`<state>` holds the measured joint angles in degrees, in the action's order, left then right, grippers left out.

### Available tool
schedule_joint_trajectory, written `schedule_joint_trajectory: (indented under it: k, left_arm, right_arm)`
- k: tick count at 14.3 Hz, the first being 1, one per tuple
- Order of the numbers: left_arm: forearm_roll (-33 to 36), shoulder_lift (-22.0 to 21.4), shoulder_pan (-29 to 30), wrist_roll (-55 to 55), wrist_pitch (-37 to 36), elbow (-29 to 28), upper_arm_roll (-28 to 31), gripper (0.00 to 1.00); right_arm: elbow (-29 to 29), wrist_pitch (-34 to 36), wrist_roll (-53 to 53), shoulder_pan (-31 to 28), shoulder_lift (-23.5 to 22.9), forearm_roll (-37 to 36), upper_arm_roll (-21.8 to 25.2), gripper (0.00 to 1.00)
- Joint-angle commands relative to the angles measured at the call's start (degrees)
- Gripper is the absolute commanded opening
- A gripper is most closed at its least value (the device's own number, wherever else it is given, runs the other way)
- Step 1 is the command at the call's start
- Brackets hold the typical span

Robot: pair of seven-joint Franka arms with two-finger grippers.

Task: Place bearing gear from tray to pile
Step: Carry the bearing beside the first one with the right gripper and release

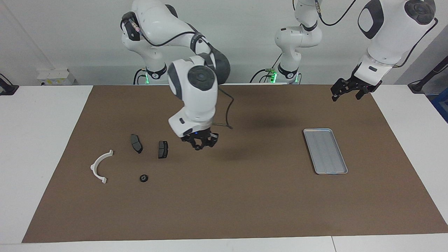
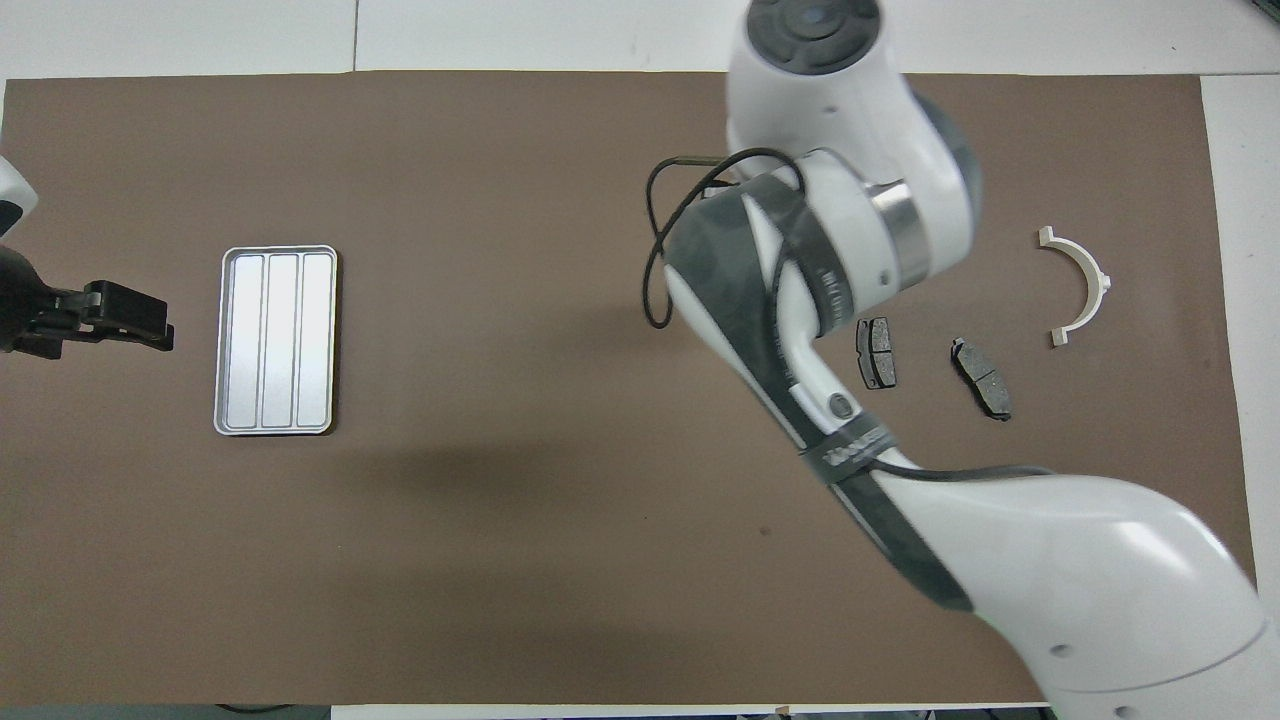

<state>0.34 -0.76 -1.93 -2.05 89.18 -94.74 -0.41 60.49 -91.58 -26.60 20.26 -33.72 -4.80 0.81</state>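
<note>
The bearing gear [image 1: 144,178] lies on the brown mat [image 1: 224,196] with the pile, at about three o'clock from the white bracket [image 1: 100,166] in the facing view, the two brake pads [image 1: 136,143] nearer the robots. The tray [image 1: 325,151] sits well apart, toward the left arm's end. The right hand [image 1: 199,142], fingertips a little apart and holding nothing visible, hangs over the mat beside the pads. The left hand [image 1: 345,91] waits spread apart over the mat at one o'clock from the tray.

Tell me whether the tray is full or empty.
Empty. The tray shows only its bare ridged silver floor in both views; the bearing gear lies on the mat beside the white bracket.
</note>
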Motion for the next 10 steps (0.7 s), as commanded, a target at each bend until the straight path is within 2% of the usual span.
schedule_joint_trajectory:
  k: [1, 4, 6, 8, 10]
  left_arm:
    - [-0.17, 0.06, 0.26, 0.29, -1.03, 0.35, -0.29, 1.0]
    - [-0.17, 0.06, 0.34, 0.29, -1.03, 0.35, -0.38, 1.0]
    - [-0.17, 0.06, 0.34, 0.29, -1.03, 0.35, -0.38, 1.0]
    - [-0.17, 0.06, 0.26, 0.29, -1.03, 0.35, -0.38, 1.0]
    - [-0.17, 0.06, 0.34, 0.29, -1.03, 0.35, -0.29, 1.0]
  right_arm:
    - [2.17, -1.22, 15.57, -8.1, 0.32, 0.67, -1.07, 0.0]
    - [9.78, -8.31, 26.83, -14.96, 2.68, 0.75, -1.07, 0.0]
    - [19.09, -18.14, 32.03, -18.66, 4.88, 0.84, -1.07, 0.0]
    - [27.28, -26.86, 32.84, -20.6, 6.21, 0.84, -1.07, 0.0]
    - [29.33, -31.53, 34.85, -22.53, 4.46, 0.84, -1.07, 0.0]
